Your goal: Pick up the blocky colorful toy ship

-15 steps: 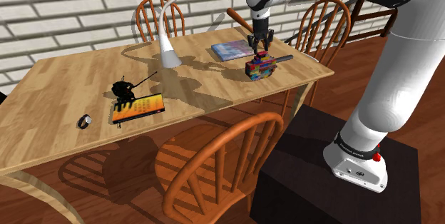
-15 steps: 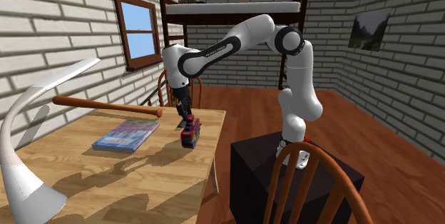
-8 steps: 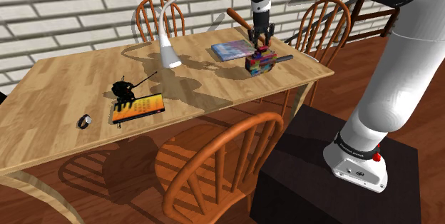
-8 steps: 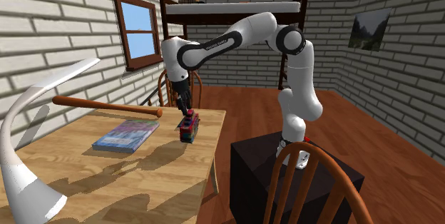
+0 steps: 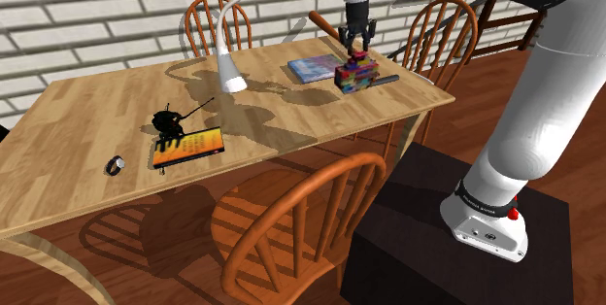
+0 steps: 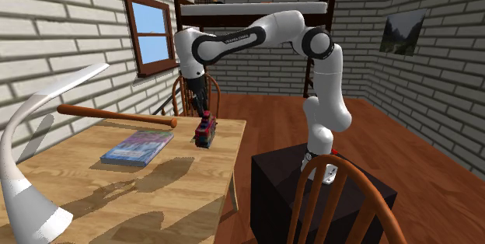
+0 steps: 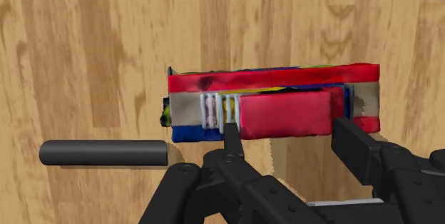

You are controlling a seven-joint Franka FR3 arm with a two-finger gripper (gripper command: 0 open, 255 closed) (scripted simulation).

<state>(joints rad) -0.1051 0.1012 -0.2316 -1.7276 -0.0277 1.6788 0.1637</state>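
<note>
The blocky toy ship [image 5: 353, 72], striped red, blue, yellow and grey, hangs a little above the wooden table [image 5: 97, 118] near its far right corner in the shoulder view. My black gripper [image 5: 354, 47] points straight down and is shut on the ship's raised red top block. The wrist view has the ship [image 7: 278, 105] clasped between the two fingers [image 7: 232, 138], with the tabletop below. From the second exterior view, the ship [image 6: 204, 132] hangs under the gripper [image 6: 204, 115], near the table's edge.
A colourful book [image 5: 316, 68] lies just beside the ship, and a short black cylinder [image 5: 386, 79] lies on its other side. A wooden bat [image 6: 116, 116] and white lamp [image 5: 231, 55] stand behind. Wooden chairs [image 5: 291, 225] ring the table. The black stand [image 5: 456, 254] is at lower right.
The gripper has risen with the toy ship held in it, lifting the ship off the tabletop. The other things on the table have not moved.
</note>
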